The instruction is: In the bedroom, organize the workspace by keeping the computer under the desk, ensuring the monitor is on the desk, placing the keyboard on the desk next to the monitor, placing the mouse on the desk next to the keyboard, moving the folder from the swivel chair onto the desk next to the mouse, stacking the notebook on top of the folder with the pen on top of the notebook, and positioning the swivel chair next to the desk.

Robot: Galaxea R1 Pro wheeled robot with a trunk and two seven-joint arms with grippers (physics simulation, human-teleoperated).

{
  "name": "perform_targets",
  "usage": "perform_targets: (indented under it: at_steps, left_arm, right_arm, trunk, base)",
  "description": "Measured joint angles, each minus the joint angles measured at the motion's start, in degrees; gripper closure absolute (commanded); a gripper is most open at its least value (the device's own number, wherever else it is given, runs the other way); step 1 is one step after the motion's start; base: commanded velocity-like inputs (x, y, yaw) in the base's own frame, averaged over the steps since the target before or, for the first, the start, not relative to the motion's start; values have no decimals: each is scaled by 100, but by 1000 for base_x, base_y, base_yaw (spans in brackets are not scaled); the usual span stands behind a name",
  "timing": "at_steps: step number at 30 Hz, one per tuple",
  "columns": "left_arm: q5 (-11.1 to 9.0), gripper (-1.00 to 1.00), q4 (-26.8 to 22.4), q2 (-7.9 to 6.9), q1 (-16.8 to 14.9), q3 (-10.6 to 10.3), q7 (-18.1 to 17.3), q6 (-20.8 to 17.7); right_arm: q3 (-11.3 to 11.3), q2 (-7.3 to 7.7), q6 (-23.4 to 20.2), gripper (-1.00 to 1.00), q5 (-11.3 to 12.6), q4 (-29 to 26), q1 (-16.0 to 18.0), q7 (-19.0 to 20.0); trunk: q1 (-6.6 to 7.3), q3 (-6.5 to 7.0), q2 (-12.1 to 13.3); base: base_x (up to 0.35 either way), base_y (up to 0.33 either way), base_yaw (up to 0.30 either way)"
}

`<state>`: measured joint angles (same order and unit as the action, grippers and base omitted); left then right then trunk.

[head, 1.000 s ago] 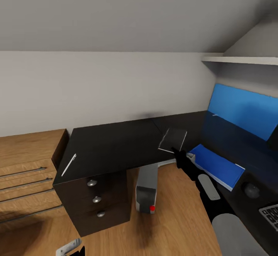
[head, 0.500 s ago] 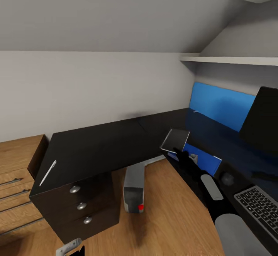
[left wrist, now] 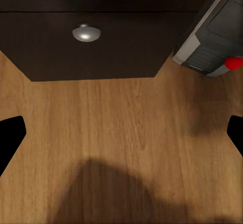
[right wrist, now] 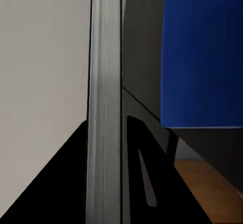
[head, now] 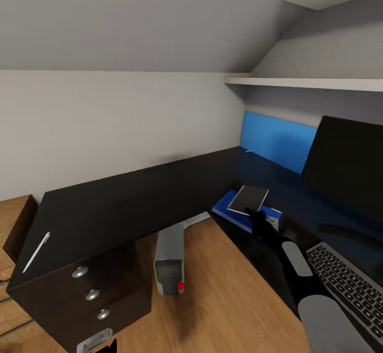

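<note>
Overhead — notebook (head: 251, 199) tilted above folder (head: 240, 216)

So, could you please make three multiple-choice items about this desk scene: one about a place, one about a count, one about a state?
1. Where does the pen lie?
A. on the desk's left end
B. on the keyboard
C. on the floor

2. How many round drawer knobs show in the head view?
A. one
B. three
C. five

3. What does the right gripper hold?
A. nothing
B. the mouse
C. the notebook, above the folder

Answers: 1 A, the white pen rests near the desk's left edge. 2 B, three knobs sit in a column. 3 C, the dark notebook is gripped over the blue folder.
</note>
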<state>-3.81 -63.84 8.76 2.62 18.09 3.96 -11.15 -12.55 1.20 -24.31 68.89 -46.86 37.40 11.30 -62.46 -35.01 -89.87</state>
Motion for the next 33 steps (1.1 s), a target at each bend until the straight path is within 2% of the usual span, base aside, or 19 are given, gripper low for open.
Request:
perform_targets:
  at_steps: [3, 5, 9, 26, 31, 33]
  left_arm:
    - [0, -100, 0, 0, 0, 0, 0, -1]
    - [0, -100, 0, 0, 0, 0, 0, -3]
    - [0, -100, 0, 0, 0, 0, -1, -3]
    - [-8, -100, 0, -8, 0, 0, -9, 2]
    - [-7, -100, -1, -9, 0, 0, -9, 5]
    - [-5, -100, -1, -9, 0, 2, -7, 10]
  right_arm:
    - [-11, 8, -85, 100, 102, -1, 0, -18]
    - [-17, 16, -262, 100, 364, -6, 1, -31]
    - [-20, 11, -325, 100, 470, -3, 0, -36]
    - [10, -26, -262, 100, 464, -3, -101, -43]
    - [28, -37, -151, 100, 445, -1, -104, -340]
    - [30, -39, -106, 100, 439, -16, -105, -621]
  trunk:
    - [0, 0, 0]
    - [0, 0, 0]
    - [0, 0, 0]
    - [0, 0, 0]
    - [0, -1, 0]
    - [0, -1, 0]
  base:
    - [0, 0, -38]
    - [0, 0, -9]
    - [0, 0, -3]
    - [0, 0, 0]
    - [0, 0, 0]
    - [0, 0, 0]
